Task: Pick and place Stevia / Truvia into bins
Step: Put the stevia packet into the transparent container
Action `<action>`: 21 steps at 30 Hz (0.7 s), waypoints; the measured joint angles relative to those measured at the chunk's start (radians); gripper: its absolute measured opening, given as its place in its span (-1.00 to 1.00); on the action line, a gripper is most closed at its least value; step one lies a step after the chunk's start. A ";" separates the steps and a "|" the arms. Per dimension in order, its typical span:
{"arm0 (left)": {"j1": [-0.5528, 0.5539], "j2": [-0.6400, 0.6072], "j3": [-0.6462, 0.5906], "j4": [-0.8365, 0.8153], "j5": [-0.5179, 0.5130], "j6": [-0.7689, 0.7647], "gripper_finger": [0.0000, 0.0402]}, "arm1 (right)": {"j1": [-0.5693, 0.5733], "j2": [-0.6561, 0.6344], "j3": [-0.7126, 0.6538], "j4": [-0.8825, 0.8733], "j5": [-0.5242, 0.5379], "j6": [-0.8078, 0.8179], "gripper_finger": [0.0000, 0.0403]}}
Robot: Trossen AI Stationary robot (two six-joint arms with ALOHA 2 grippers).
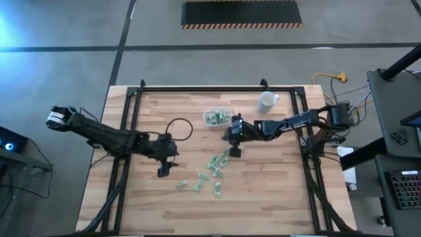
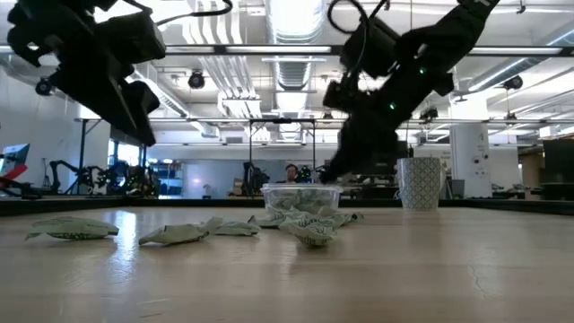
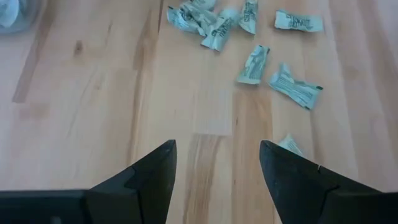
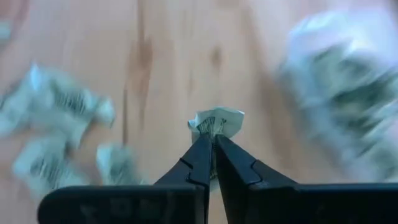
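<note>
Light green and white sweetener packets (image 1: 217, 162) lie scattered on the wooden table, also in the left wrist view (image 3: 252, 65) and the low view (image 2: 309, 226). The clear container (image 1: 217, 117) sits toward the far edge with several packets inside. My right gripper (image 4: 213, 138) is shut on one packet (image 4: 216, 122) and hangs between the container and the packet cluster (image 1: 233, 151). My left gripper (image 3: 217, 163) is open above bare wood at the cluster's left (image 1: 163, 170), with the packets beyond its fingertips. My right gripper pinches a single crumpled packet by its edge (image 4: 214, 129) between the two fingertips. The rest of the packet sticks out past the fingertips. It appears lifted clear of the table, with the tabletop blurred behind it.
A white cup (image 1: 266, 101) stands near the far edge, right of the container, and shows patterned in the low view (image 2: 420, 182). A dark cable loop (image 1: 177, 126) hangs above the table by the left arm. Bare wood extends toward the near edge.
</note>
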 joint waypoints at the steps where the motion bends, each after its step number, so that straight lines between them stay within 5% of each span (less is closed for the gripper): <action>1: -0.012 -0.001 -0.014 0.021 -0.016 -0.003 0.07 | -0.002 -0.011 0.000 0.021 0.027 -0.012 -0.94; 9: -0.040 0.017 -0.057 0.162 -0.058 -0.009 0.07 | -0.090 -0.023 0.025 0.092 0.277 -0.079 -0.94; 21: -0.044 0.018 -0.057 0.172 -0.058 -0.002 0.07 | -0.271 -0.017 0.030 0.090 0.066 -0.002 -0.94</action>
